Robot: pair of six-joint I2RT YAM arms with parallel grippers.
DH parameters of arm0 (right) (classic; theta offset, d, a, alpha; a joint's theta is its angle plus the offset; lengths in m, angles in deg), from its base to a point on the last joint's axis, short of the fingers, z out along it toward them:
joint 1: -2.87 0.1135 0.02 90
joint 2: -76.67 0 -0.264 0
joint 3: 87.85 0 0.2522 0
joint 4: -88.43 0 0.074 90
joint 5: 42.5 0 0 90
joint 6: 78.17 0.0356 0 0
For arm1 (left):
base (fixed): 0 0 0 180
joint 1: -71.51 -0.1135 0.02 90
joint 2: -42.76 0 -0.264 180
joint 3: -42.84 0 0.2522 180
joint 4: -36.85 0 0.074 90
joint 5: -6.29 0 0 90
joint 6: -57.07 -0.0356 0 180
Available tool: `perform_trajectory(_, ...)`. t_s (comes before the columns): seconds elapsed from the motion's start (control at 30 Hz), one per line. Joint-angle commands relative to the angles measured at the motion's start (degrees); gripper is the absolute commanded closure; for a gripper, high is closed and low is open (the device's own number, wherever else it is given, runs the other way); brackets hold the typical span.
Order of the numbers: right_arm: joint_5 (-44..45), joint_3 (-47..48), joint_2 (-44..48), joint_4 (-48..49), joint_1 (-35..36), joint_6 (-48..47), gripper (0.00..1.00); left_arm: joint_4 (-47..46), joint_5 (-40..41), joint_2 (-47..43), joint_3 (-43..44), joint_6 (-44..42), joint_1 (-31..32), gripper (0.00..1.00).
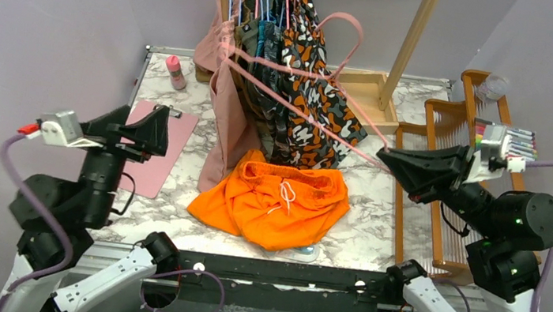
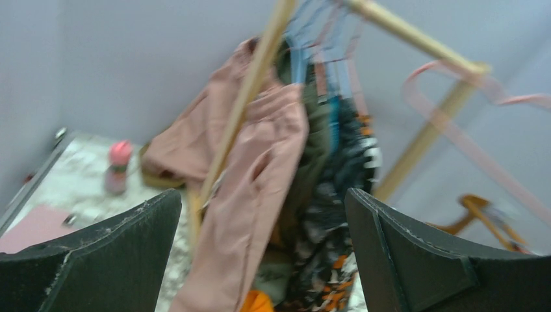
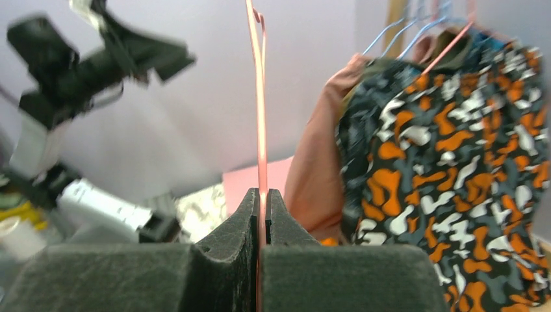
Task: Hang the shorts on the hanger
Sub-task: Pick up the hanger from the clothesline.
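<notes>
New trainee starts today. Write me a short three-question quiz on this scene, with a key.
1. True or false: the right gripper is shut on the pink hanger.
2. Fill in: the left gripper is ____ (open or shut).
3. Where do the orange shorts lie? A) on the table B) over the hanger C) in the left gripper
Key: 1 true; 2 open; 3 A.

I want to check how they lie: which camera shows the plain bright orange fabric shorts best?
Top external: the plain bright orange fabric shorts lie whole on the marble table, waistband and white drawstring showing. Left wrist catches only a blurred orange scrap at its bottom edge; right wrist shows nothing surely theirs.
</notes>
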State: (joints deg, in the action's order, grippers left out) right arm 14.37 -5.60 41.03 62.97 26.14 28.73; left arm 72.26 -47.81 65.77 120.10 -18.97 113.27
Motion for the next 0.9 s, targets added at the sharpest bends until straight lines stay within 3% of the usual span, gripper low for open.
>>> perform_trajectory(0.0,-10.5,-7.7,3.7,2.7,1.0,-2.5,0.99,-5.3,-25.6,4.5,7.2,-8.6,0.3,0.01)
perform_trajectory(0.13,-13.5,-14.3,7.0,2.9,1.0,-1.7,0.99,-4.5,-42.7,10.6,12.8,-11.0,0.2,0.01)
perform_trajectory(0.23,-14.6,-17.1,8.8,2.5,1.1,-1.0,0.99,-5.0,-54.2,12.8,10.9,-14.0,0.2,0.01)
perform_trajectory(0.4,-15.0,-17.5,10.4,-1.2,1.1,-1.3,0.99,-8.1,-65.8,14.6,6.0,-17.2,0.3,0.01)
perform_trajectory(0.87,-19.6,-20.1,13.1,-4.6,1.1,-4.9,0.99,-1.4,-78.6,22.1,8.5,-23.6,0.3,0.05)
